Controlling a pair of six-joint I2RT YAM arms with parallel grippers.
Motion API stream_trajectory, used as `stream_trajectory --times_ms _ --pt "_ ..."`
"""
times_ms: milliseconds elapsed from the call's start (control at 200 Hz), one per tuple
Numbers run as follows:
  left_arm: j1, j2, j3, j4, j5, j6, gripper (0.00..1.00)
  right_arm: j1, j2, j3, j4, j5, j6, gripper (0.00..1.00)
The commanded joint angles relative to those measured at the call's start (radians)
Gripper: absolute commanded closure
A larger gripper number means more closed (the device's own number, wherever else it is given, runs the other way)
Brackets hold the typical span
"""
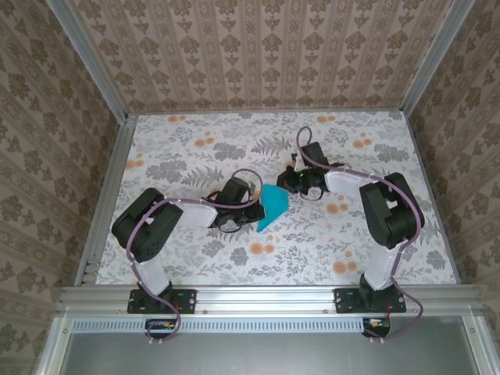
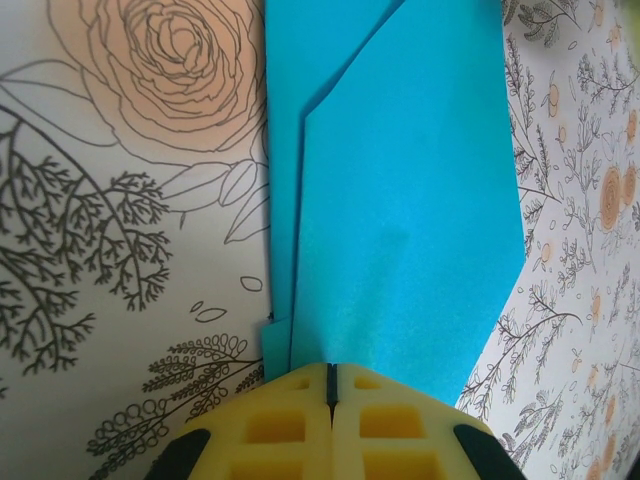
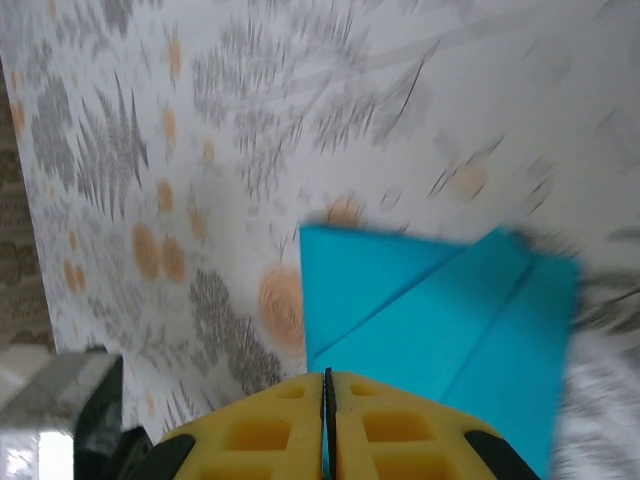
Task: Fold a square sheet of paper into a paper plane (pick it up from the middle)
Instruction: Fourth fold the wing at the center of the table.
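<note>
1. Two grippers meet at one sheet of paper (image 1: 273, 206), teal, partly folded with diagonal flaps, at the middle of the table (image 1: 187, 137).
2. Left gripper (image 2: 330, 385), just left of the table's middle: yellow pads pressed together, pressing the layered sheet down on the table.
3. Right gripper (image 3: 326, 380), just right of the table's middle: pads slightly apart near the sheet's edge. Whether paper is caught between them cannot be told, as the wrist view is blurred.
4. Risk: tearing or a stray crease. Cause would be the left arm pulling or twisting while it bears on thin paper.
5. Risk: layers sliding out of register. Cause would be the left fingertips pressing on only some of the stacked flaps.
6. Risk: the sheet springing open. Cause would be the left fingertips lifting off before a crease is pressed flat on the table.
</note>
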Motion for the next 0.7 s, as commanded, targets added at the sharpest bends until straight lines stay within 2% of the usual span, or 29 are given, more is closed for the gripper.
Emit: stream_trajectory --times_ms 0,155,435,550,700 --pt "-0.013 0.018 -0.025 -0.159 -0.023 0.003 0.97 0.037 0.026 -0.032 0.039 -0.05 0.053 0.9" --pt "-0.013 0.017 -0.022 -0.153 -0.027 -0.002 0.97 0.051 0.071 -0.045 0.07 -0.068 0.071 0.91" --pt "-0.009 -0.019 0.009 -0.169 -0.021 0.016 0.95 0.049 0.128 -0.044 0.005 -0.036 0.024 0.92" --pt "-0.001 -0.066 0.035 -0.184 -0.009 0.038 0.91 0.045 0.149 -0.026 -0.028 -0.024 -0.011 0.91" --pt "0.013 -0.131 0.056 -0.199 0.002 0.067 0.81 0.032 0.184 0.01 -0.036 -0.041 -0.063 0.92"
